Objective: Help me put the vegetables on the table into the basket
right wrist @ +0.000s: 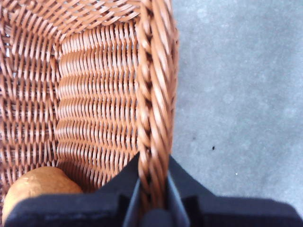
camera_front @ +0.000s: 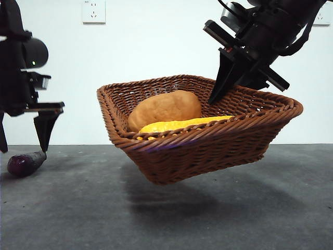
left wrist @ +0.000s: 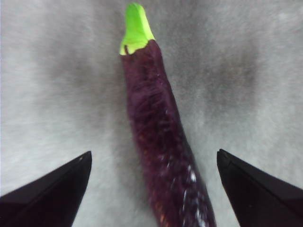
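The brown woven basket (camera_front: 208,140) hangs tilted above the table (camera_front: 166,208), its shadow beneath it. My right gripper (camera_front: 229,86) is shut on its braided rim (right wrist: 154,118) at the back right. The orange-brown potato (camera_front: 165,108) and the yellow lumpy vegetable (camera_front: 182,125) lie inside; the potato also shows in the right wrist view (right wrist: 35,187). The dark purple eggplant (camera_front: 26,162) with green stem (left wrist: 136,28) lies on the table at the far left. My left gripper (left wrist: 154,163) is open just above it, one jaw on each side of the eggplant (left wrist: 163,156).
A white wall with an outlet (camera_front: 93,11) stands behind the table. Grey table surface (right wrist: 236,94) shows beside the basket rim.
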Tool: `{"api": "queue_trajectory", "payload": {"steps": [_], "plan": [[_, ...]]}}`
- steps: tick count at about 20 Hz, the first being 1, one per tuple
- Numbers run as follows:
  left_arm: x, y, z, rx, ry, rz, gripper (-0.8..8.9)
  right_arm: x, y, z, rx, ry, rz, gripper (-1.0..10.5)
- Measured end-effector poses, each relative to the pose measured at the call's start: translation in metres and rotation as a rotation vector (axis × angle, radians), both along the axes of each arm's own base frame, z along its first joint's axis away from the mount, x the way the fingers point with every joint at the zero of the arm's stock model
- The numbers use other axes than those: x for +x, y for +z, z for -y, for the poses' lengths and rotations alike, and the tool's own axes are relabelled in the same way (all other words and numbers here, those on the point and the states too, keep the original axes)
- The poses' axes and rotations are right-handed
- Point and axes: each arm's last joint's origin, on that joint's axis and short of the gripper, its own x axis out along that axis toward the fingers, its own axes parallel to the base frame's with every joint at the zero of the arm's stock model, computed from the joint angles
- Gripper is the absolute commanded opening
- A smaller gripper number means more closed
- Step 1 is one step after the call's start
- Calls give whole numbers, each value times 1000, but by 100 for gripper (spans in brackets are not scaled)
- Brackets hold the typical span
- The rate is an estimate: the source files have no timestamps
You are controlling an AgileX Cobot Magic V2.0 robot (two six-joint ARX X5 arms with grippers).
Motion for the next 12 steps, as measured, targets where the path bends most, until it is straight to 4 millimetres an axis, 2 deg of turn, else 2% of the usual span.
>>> {"api": "queue_trajectory", "payload": {"steps": [5,6,8,9,12], "plan": [[6,-20,0,-13,46,-46,426,0,0,0,1,1,5,-8],[6,-21,0,-15,50,-45,328,1,1,0,3,2,9,-8],[7,-20,0,-16,50,-38,38,1,1,0,4,2,14,-8],[7,-20,1,-23,48,-38,-9,1,1,-1,4,3,14,-8],[7,-20,3,-82,33,-42,-8,1,1,-1,4,3,14,-8]]}}
